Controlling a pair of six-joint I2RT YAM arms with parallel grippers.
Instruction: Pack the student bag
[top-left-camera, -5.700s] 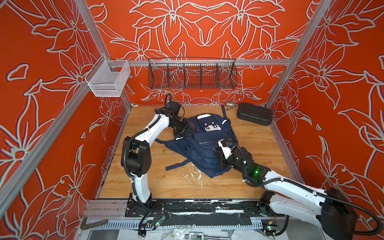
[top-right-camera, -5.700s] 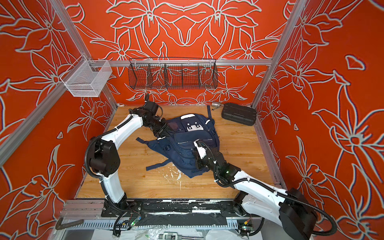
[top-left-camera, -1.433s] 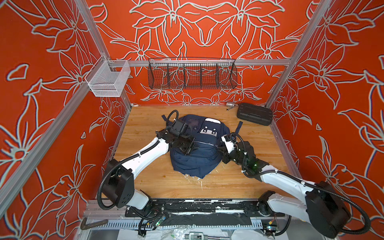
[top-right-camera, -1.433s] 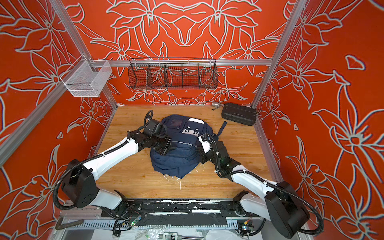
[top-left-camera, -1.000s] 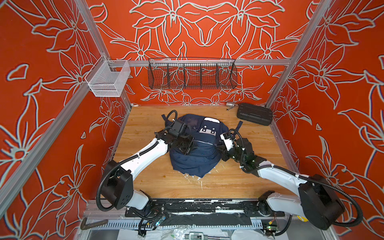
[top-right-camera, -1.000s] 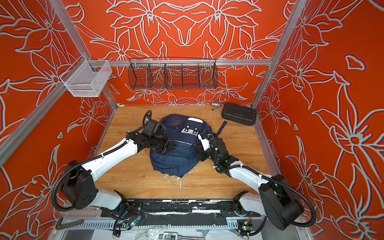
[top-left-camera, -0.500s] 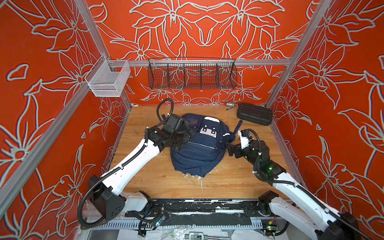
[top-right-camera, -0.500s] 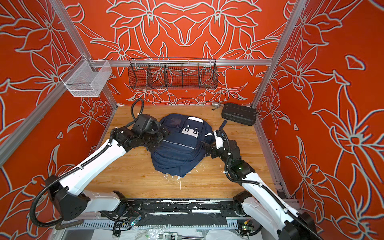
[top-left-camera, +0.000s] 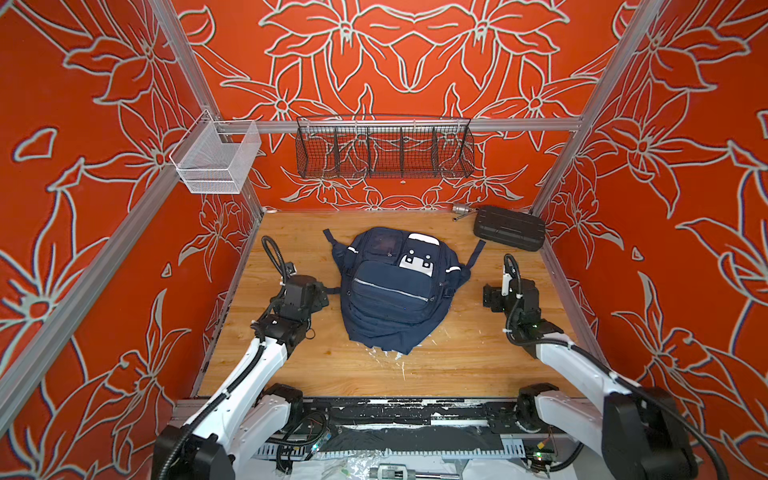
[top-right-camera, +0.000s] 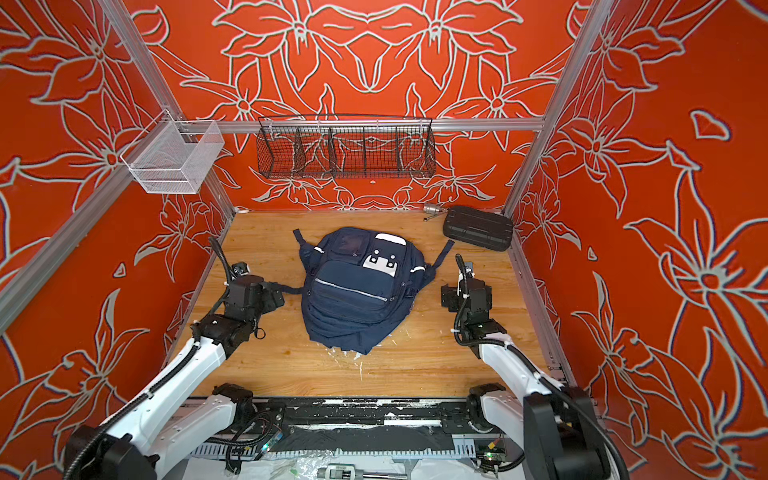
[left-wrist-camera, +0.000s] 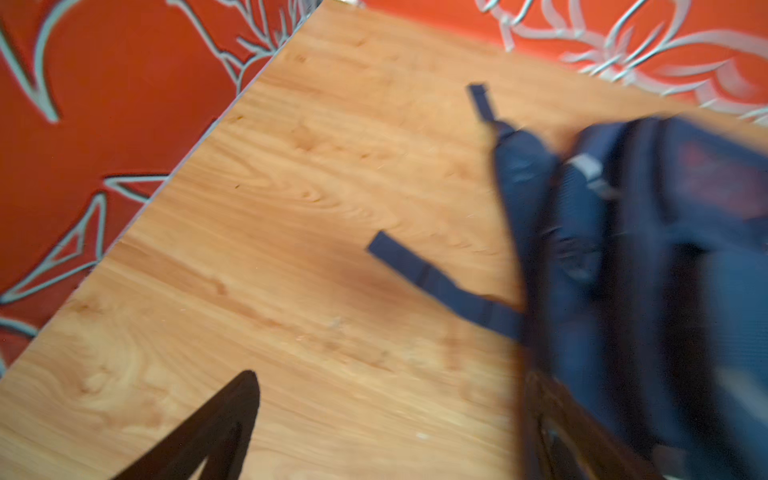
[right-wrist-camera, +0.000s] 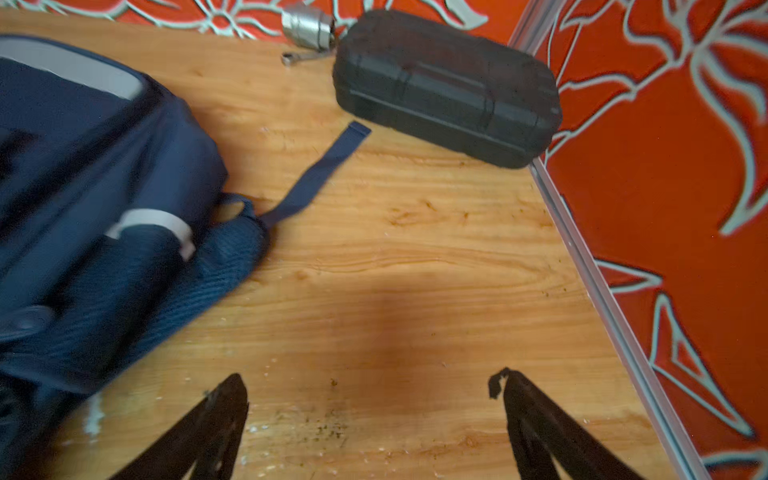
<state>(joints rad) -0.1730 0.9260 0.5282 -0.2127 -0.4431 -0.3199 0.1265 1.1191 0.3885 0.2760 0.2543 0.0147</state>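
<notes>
Centrally on the wooden table (top-left-camera: 291, 357), in both top views, lies the student bag (top-left-camera: 395, 291) (top-right-camera: 357, 286) – a navy blue backpack, flat, front side up, its top toward the back wall. A silver strip runs across its front pocket, and a white-grey patch (top-left-camera: 417, 262) sits near the top. The patch carries small dark marks, too small to read as lettering. Loose navy straps trail onto the wood on both sides (left-wrist-camera: 440, 286) (right-wrist-camera: 320, 174).

The left gripper (top-left-camera: 322, 293) (left-wrist-camera: 386, 436) hovers just beside the bag's left edge, its dark fingers spread wide apart with only bare wood between them; this wrist view is blurred. The right gripper (top-left-camera: 490, 297) (right-wrist-camera: 374, 428) hangs off the bag's right side, clear of it, fingers likewise spread and gripping nothing.

At the back right corner a black ribbed hard case (top-left-camera: 509, 227) (right-wrist-camera: 444, 87) rests against the wall frame – no label can be made out on it. A small silver metal object (top-left-camera: 459, 209) (right-wrist-camera: 307, 23) lies just beside its far end. On the back rail hang a black wire basket (top-left-camera: 384, 151) and a white mesh basket (top-left-camera: 216, 160). Orange walls with pale flower outlines enclose the space.
</notes>
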